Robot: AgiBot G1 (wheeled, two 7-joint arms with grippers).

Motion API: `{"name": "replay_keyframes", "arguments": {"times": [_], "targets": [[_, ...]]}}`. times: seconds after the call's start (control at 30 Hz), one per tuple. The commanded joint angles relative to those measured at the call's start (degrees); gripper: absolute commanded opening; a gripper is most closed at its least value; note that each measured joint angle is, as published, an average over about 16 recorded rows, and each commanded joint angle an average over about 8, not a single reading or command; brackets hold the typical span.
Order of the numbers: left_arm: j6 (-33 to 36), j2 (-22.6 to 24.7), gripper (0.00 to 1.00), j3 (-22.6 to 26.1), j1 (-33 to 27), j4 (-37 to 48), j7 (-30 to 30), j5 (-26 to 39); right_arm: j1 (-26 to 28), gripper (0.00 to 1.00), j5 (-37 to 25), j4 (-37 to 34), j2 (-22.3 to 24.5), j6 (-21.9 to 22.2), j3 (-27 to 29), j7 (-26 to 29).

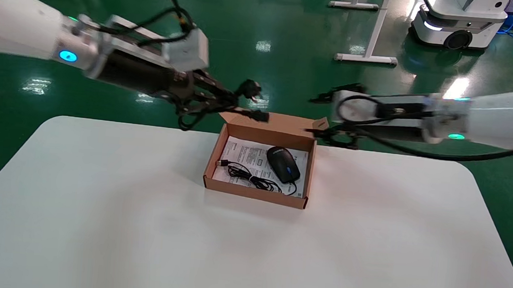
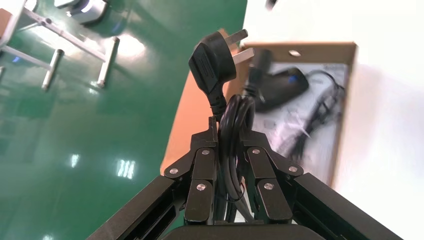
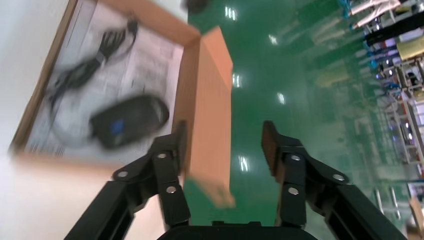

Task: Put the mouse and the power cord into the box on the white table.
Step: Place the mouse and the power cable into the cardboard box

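Note:
The brown cardboard box (image 1: 257, 195) stands at the back middle of the white table (image 1: 94, 223). Inside it lies the black mouse (image 1: 283, 164) on the printed sheet, its thin cable (image 1: 249, 174) bundled beside it. My left gripper (image 1: 214, 101) hovers over the box's back left corner, shut on the coiled power cord (image 2: 215, 65); the three-prong plug sticks up past the fingers and the blocky connector (image 1: 256, 115) hangs over the box. My right gripper (image 3: 222, 137) is open at the back right corner, its fingers on either side of the raised flap lid (image 3: 210, 100).
The box's flap (image 1: 281, 121) stands behind it at the table's far edge. Beyond the table is green floor with a white stand's legs (image 1: 368, 56) and a white robot base (image 1: 458, 22) at the back right.

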Motion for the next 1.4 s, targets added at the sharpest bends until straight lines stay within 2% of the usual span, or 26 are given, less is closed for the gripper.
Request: {"name": "replay_keyframes", "arguments": {"times": [0.03,0.17,0.37,0.8,1.07,1.23,1.4], "targets": [[-2.1,1.6,0.00,-0.5,1.6,0.2,0.1,-0.7,1.3,1.00,0.2,-0.7,2.6,-2.1,0.2,-0.5],[-7.7,3.3,0.00,-0.5,6.1,-2.0,1.3,-0.8,2.5,1.00,-0.4,-1.9,6.4,-3.7,-0.2,-2.0],[-12.5,3.8,0.00,-0.1,10.6,-6.9,1.9,-0.7,3.0,1.00,-1.2,-3.3,9.5,-4.4,-0.7,-3.6],[-13.2,4.0,0.02,2.2,13.4,-14.9,-1.2,-1.4,2.6,1.00,-1.2,-4.6,10.3,-7.5,-0.7,-4.2],[-14.4,4.0,1.00,4.6,14.2,-16.6,-1.8,-0.3,2.7,1.00,-0.6,-4.9,10.6,-9.3,-0.3,-4.0],[-14.5,3.8,1.00,4.6,14.5,-17.1,-2.0,-0.4,2.7,1.00,-0.2,-5.0,10.8,-9.8,-0.1,-3.9],[-13.5,2.1,1.00,2.6,16.0,-19.4,-3.4,-1.5,1.2,1.00,1.2,-2.6,11.5,-9.9,0.7,-1.8]]}}
